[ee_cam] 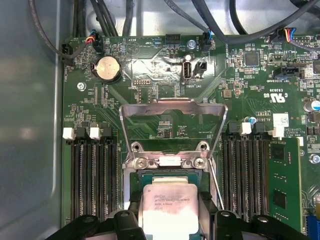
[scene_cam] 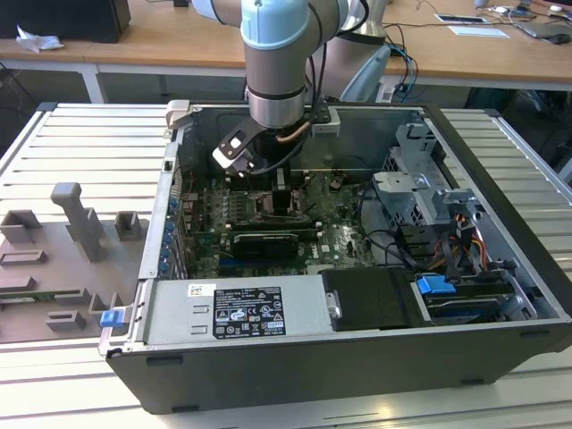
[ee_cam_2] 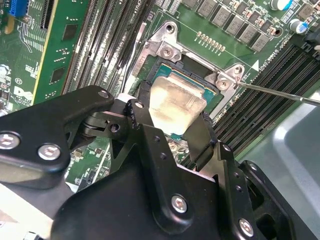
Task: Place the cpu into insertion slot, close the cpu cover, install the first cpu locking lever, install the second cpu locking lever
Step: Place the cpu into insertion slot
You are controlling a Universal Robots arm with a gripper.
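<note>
Shows, in the exterior view, the arm (scene_cam: pixel 277 63) reaching down into the open case (scene_cam: pixel 295 380), with the gripper (scene_cam: pixel 284 198) low over the board (scene_cam: pixel 344 239), at about 11 o'clock from the case's middle. Places the power supply (scene_cam: pixel 234 308) at 6 o'clock inside the case and the drive cage (scene_cam: pixel 418 192) at 3 o'clock. Sets the grey fixtures (scene_cam: pixel 80 223) outside the case at 9 o'clock, on the ribbed table (scene_cam: pixel 80 143).

Shows, in both wrist views, the jaws open around the chip. Has the black fingers (ee_cam_2: pixel 200 137) beside two opposite edges of the cpu (ee_cam_2: pixel 175 102) (ee_cam: pixel 169 210), with nothing else between them. Finds the cpu lined up with the slot (ee_cam_2: pixel 172 64), silver face up. Cannot tell whether seated in the slot or held just above it.

Shows, in the first wrist view, the cover (ee_cam: pixel 126 120) standing open, raised from its hinge on the slot's side nearest the coin cell (ee_cam: pixel 108 68), and apart from the cpu. Shows, in the second wrist view, one lever (ee_cam_2: pixel 280 93) as a thin wire rod running out from a corner of the slot's metal frame and across the memory slots (ee_cam_2: pixel 250 117).
</note>
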